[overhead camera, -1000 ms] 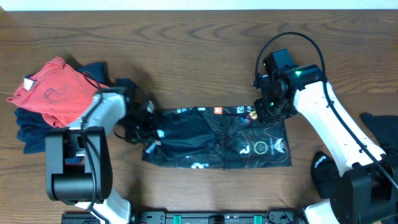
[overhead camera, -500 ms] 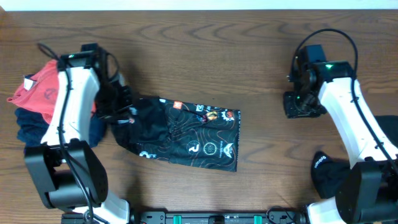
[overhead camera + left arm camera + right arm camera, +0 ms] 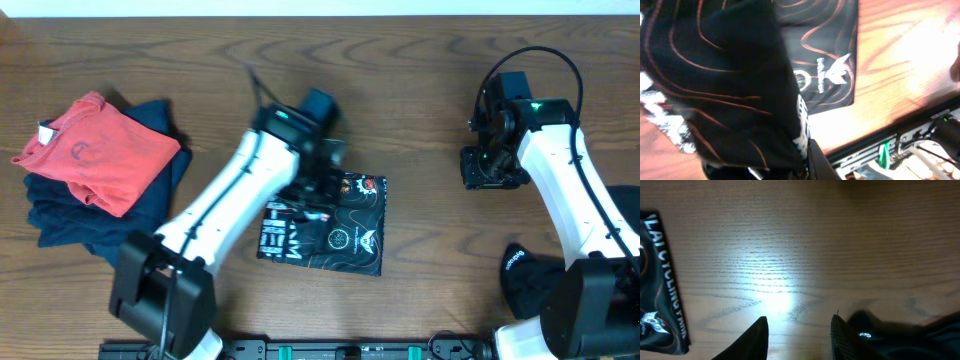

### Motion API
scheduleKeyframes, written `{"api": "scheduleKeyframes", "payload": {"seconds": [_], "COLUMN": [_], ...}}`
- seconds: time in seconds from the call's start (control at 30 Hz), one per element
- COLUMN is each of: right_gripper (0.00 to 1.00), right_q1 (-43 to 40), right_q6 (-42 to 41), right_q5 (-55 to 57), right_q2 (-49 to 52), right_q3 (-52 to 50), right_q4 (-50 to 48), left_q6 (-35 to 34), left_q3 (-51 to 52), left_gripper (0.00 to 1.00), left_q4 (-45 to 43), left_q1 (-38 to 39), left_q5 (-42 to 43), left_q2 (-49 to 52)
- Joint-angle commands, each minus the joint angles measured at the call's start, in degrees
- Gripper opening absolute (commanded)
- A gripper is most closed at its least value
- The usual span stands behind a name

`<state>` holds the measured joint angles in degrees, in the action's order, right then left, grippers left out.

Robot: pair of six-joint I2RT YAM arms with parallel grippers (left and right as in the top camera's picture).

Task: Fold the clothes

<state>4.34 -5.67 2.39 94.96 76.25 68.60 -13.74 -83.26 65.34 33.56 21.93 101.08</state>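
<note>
Shirt by middle of front edge, half folded. Left gripper clamped on lifted flap. Right gripper apart, empty, toward right edge. Risk: one-handed fold, flap lands crooked, bunches.

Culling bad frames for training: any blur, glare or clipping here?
Overhead: evenly lit, mostly sharp; left arm slightly smeared above the black T-shirt. Left wrist: shirt fabric fills the lens, soft; table washed out upper right. Right wrist: bright glare patch on the wood mid-frame; right gripper fingers are dark silhouettes.
</note>
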Motion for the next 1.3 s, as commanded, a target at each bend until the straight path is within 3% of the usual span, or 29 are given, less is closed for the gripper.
{"api": "scheduleKeyframes", "payload": {"seconds": [0.0, 0.37, 0.47, 0.53, 0.63, 0.7, 0.83, 0.97, 1.13, 1.27], "right_gripper": [0.39, 0.39, 0.4, 0.39, 0.4, 0.4, 0.4, 0.47, 0.5, 0.57], "right_q1": [-0.4, -0.4, -0.4, -0.4, -0.2, -0.2, -0.2, 0.0, 1.6, 5.2], "right_q6": [0.2, 0.6, 0.6, 0.6, 0.6, 0.6, 0.6, 3.0, 11.5, 11.8], "right_q5": [0.2, -0.9, -1.4, -1.4, -1.4, -1.4, -1.4, -5.6, -22.1, -23.8], "right_q2": [-0.6, -0.6, -0.6, -0.5, -0.5, -0.5, -0.5, -0.5, -0.5, -0.2], "right_q3": [0.5, 0.5, 0.5, 0.5, 0.5, 0.5, 0.5, 0.5, 0.5, 0.5], "right_q4": [0.2, 0.4, 0.4, 0.3, 0.2, 0.2, 0.5, 0.3, -1.8, -4.5], "left_q6": [-4.2, -8.8, -10.5, -10.6, -10.6, -10.6, -10.3, -5.2, -2.8, -2.8], "left_q3": [-0.1, -0.1, -0.1, -0.1, -0.1, -0.1, -0.1, -0.1, -0.1, -0.1], "left_gripper": [0.06, 0.07, 0.07, 0.17, 0.46, 0.58, 0.63, 0.63, 0.63, 0.63], "left_q4": [-3.5, -9.7, -13.0, -17.5, -24.0, -25.2, -23.0, -17.7, -8.2, -2.9], "left_q1": [4.0, 6.8, 7.0, 7.6, 9.3, 10.6, 12.1, 10.7, 3.7, -2.8], "left_q5": [-2.1, -4.0, -0.2, 5.5, 12.1, 12.6, 12.6, 12.5, 5.2, -0.4], "left_q2": [2.0, 2.7, 2.7, 2.7, 2.7, 2.7, 2.6, 2.3, 1.0, 0.8]}}
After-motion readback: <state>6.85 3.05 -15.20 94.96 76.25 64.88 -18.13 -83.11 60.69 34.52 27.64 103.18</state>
